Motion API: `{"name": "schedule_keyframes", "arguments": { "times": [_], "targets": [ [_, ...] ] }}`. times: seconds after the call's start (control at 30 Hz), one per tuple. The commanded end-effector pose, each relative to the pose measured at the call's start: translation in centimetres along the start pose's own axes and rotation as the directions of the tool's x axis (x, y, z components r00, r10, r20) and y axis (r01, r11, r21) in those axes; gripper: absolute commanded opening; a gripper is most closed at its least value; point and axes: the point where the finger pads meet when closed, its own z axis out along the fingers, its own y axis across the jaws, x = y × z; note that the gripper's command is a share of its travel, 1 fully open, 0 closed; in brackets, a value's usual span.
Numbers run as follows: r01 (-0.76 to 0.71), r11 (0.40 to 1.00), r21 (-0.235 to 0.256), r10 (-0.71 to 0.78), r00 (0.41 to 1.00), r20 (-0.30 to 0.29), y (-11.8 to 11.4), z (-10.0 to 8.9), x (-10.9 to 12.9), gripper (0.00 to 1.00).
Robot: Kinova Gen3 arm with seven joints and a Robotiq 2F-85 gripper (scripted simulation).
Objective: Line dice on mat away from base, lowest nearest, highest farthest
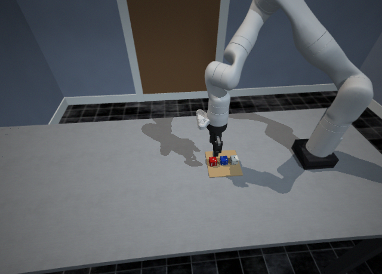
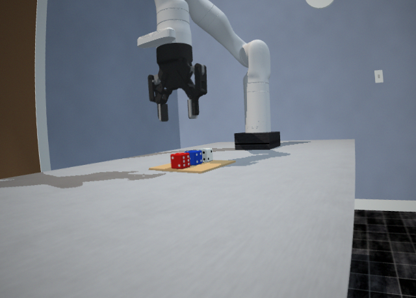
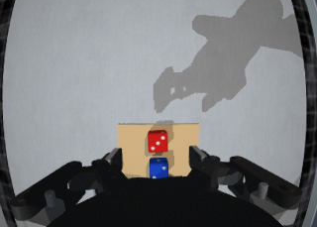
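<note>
Three dice stand in a row on the tan mat. The white die is nearest the robot's base, the blue die is in the middle, and the red die is farthest. In the exterior view the red die, the blue die and the white die sit close together on the mat. My gripper is open and empty, hanging well above the red die. The wrist view shows the red die with three pips up and the blue die below it; the white die is hidden there.
The robot's black base stands on the table to the right of the mat. The arm's shadow falls on the table behind the mat. A door is in the back wall.
</note>
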Motion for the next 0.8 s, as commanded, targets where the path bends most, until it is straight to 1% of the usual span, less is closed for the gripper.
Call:
{"name": "schedule_keyframes", "arguments": {
  "times": [0.0,0.6,0.77],
  "targets": [
    [-0.001,1.000,-0.003,0.001,1.000,0.002,0.2,-0.3,0.0,1.00],
    [-0.003,1.000,-0.006,0.003,1.000,0.004,0.3,-0.5,0.0,1.00],
    [-0.006,1.000,-0.009,0.006,1.000,0.007,0.6,-1.8,-0.1,1.00]
  ]
}}
